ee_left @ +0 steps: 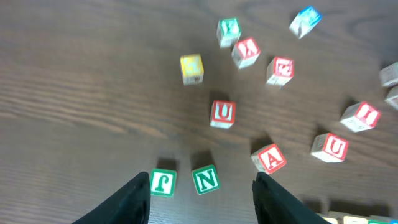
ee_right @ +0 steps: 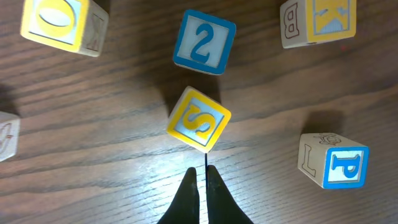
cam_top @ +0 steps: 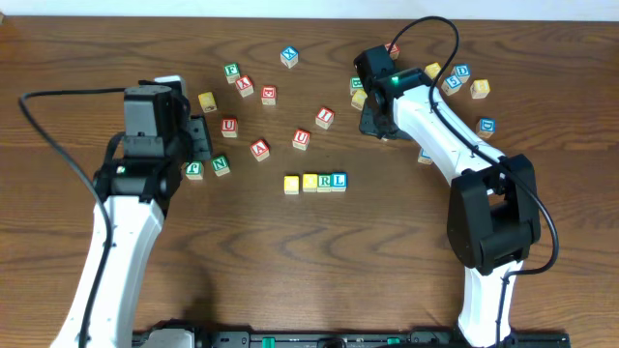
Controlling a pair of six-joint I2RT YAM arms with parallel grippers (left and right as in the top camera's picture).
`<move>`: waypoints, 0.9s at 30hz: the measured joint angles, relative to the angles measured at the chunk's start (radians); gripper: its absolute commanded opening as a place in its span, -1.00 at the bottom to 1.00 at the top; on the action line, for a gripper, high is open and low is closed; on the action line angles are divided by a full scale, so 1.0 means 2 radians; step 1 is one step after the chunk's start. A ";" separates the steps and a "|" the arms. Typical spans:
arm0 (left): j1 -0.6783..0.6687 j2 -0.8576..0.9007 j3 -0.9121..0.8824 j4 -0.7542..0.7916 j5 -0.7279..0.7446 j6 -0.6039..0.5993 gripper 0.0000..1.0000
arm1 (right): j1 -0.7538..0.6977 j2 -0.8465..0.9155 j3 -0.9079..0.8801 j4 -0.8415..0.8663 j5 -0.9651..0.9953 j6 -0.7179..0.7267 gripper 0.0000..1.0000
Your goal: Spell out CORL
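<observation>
Four cubes stand side by side in a row at the table's middle: a yellow-topped cube (cam_top: 291, 183), a second yellow-topped cube (cam_top: 309, 182), a white cube with a green R (cam_top: 324, 181) and a blue-topped cube with a white L (cam_top: 338, 180). The yellow cubes' letters are too small to read. My left gripper (cam_top: 199, 138) hangs to the row's upper left. In the left wrist view it (ee_left: 202, 176) is open and holds nothing, above a green J cube (ee_left: 163, 182) and a green N cube (ee_left: 205, 179). My right gripper (cam_top: 376, 126), upper right of the row, is shut and empty (ee_right: 203, 168).
Red-lettered cubes U (ee_left: 222, 113), A (ee_left: 270, 158), U (ee_left: 329, 147) and I (ee_left: 360, 116) lie scattered ahead of the left gripper. Under the right gripper lie a yellow S cube (ee_right: 198, 119), a blue 2 cube (ee_right: 204, 42) and a blue P cube (ee_right: 334, 160).
</observation>
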 measured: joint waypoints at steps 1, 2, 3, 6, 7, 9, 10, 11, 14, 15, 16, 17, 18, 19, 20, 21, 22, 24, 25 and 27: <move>-0.002 0.014 0.000 0.000 0.002 -0.003 -0.27 | 0.000 0.000 0.005 0.000 -0.002 -0.002 -0.98; -0.002 0.031 0.000 0.000 0.008 -0.009 -0.35 | 0.000 0.000 0.010 -0.002 -0.003 -0.004 -0.98; -0.003 0.043 0.000 -0.001 0.012 -0.013 -0.45 | 0.000 0.000 0.015 -0.003 -0.003 -0.004 -0.98; -0.014 0.109 0.000 -0.002 0.058 -0.019 -0.85 | 0.000 0.000 0.041 -0.012 -0.006 -0.013 -0.98; -0.018 0.124 0.000 -0.001 0.073 -0.019 -0.85 | 0.000 0.000 0.047 -0.014 -0.006 -0.014 -0.98; -0.027 0.147 0.000 -0.002 0.098 -0.022 -0.85 | 0.000 0.000 0.058 -0.017 -0.006 -0.016 -0.98; -0.031 0.154 0.000 -0.003 0.109 -0.022 -0.85 | 0.000 0.000 0.062 -0.017 -0.006 -0.018 -0.98; -0.036 0.157 0.000 -0.005 0.118 -0.022 -0.85 | 0.000 0.000 0.065 -0.018 -0.006 -0.019 -0.98; -0.056 0.158 0.000 -0.009 0.148 -0.024 -0.85 | 0.000 0.000 0.067 -0.018 -0.001 -0.022 -0.97; -0.061 0.158 0.000 -0.011 0.153 -0.024 -0.85 | 0.000 0.000 0.067 -0.018 0.000 -0.022 -0.98; -0.071 0.158 0.000 -0.017 0.158 -0.025 -0.85 | 0.000 0.000 0.067 -0.017 0.002 -0.022 -0.97; -0.076 0.158 0.000 -0.020 0.159 -0.025 -0.85 | 0.000 0.000 0.067 -0.016 0.002 -0.022 -0.97; -0.083 0.158 0.000 -0.027 0.161 -0.025 -0.85 | 0.000 0.000 0.067 -0.013 0.003 -0.022 -0.98; -0.093 0.158 0.000 -0.036 0.161 -0.025 -0.85 | -0.001 0.000 0.067 -0.012 0.003 -0.022 -0.98; -0.100 0.158 0.000 -0.042 0.157 -0.025 -0.85 | -0.001 0.000 0.067 -0.011 0.003 -0.023 -0.98; -0.105 0.158 0.000 -0.047 0.152 -0.025 -0.85 | -0.002 0.000 0.067 -0.010 0.003 -0.022 -0.98; -0.110 0.158 0.000 -0.053 0.139 -0.025 -0.85 | -0.003 0.000 0.067 -0.010 0.003 -0.022 -0.98; -0.116 0.158 -0.001 -0.053 0.123 -0.025 -0.85 | -0.007 0.000 0.067 -0.010 0.003 -0.022 -0.98; -0.120 0.158 -0.003 -0.054 0.111 -0.025 -0.85 | -0.009 0.000 0.067 -0.010 0.003 -0.022 -0.98; -0.121 0.158 -0.010 -0.055 0.099 -0.025 -0.84 | -0.011 0.000 0.067 -0.009 0.003 -0.022 -0.98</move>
